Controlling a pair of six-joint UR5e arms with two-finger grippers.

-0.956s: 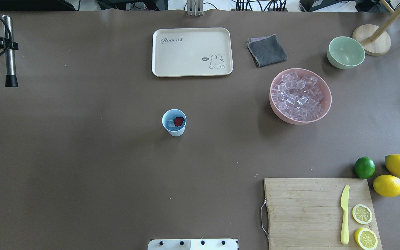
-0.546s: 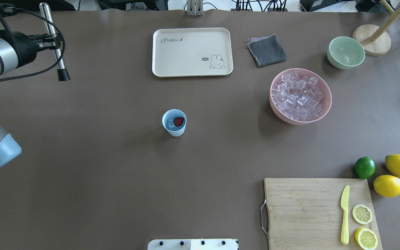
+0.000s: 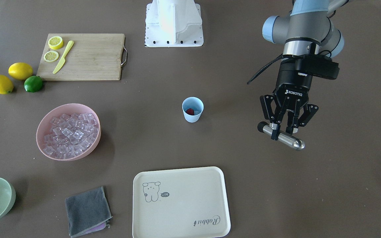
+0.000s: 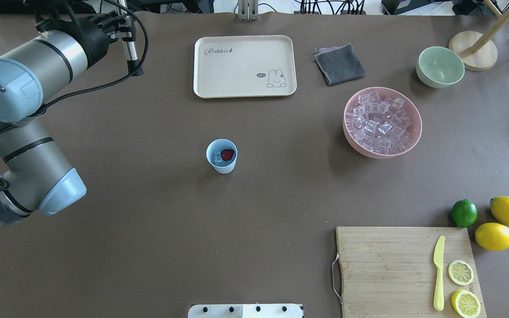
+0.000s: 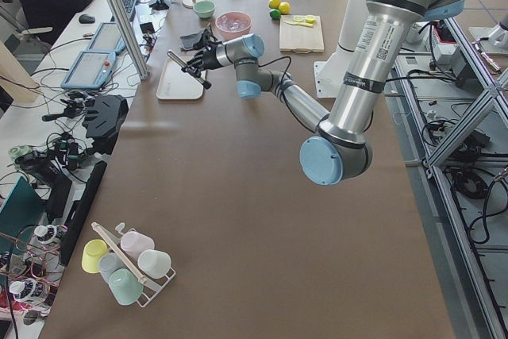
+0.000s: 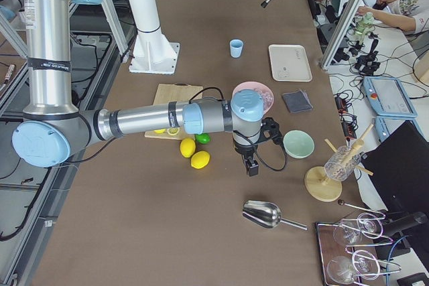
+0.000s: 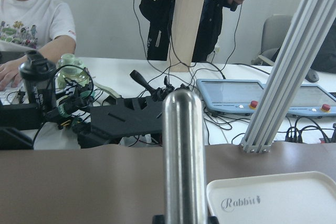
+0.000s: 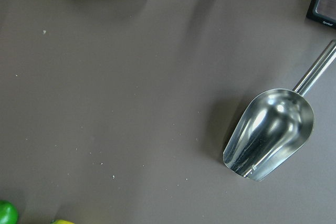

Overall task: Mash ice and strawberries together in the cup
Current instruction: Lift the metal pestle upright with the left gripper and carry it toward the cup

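Observation:
The light-blue cup (image 4: 222,157) stands upright mid-table, also in the front view (image 3: 192,110). Inside it lie a red strawberry (image 4: 227,154) and a clear ice cube (image 4: 217,156). More ice (image 4: 380,121) fills the pink bowl (image 4: 413,132). My left gripper (image 3: 283,131) is shut on a steel muddler with a black tip (image 3: 289,140), held above the table far to the cup's left (image 4: 131,51). The muddler also fills the left wrist view (image 7: 182,150). My right gripper (image 6: 251,165) hangs low beside the green bowl; it is open.
A cream tray (image 4: 245,66) and a grey cloth (image 4: 339,64) lie at the far side. A pale green bowl (image 4: 440,66) is far right. A cutting board (image 4: 396,265) holds a knife and lemon slices, beside a lime (image 4: 464,213) and lemons. A metal scoop (image 8: 270,132) lies under the right wrist.
My left arm has swung in from the left edge toward the tray, carrying the muddler to the right and farther back. The cup and its contents have not moved.

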